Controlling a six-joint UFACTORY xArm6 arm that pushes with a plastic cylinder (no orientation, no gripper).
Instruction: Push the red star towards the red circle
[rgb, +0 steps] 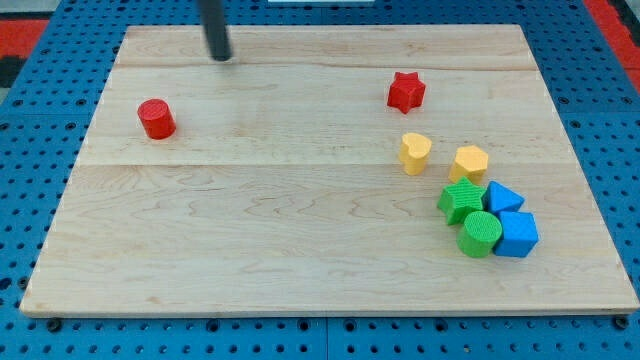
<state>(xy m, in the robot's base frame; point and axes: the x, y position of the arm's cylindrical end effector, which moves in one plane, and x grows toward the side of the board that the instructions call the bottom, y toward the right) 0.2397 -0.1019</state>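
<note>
With no claw to spread or pinch, my tip must circle right of the red star-shaped block and push left toward the red round block.

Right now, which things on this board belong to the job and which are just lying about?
Job:
- red star, near the view's top right
- red circle, far off at the view's left
- my tip, at the view's top, between them and touching neither

Lying about, clustered at the view's right:
- yellow heart
- yellow hexagon
- green star
- green circle
- blue triangle
- blue cube
</note>
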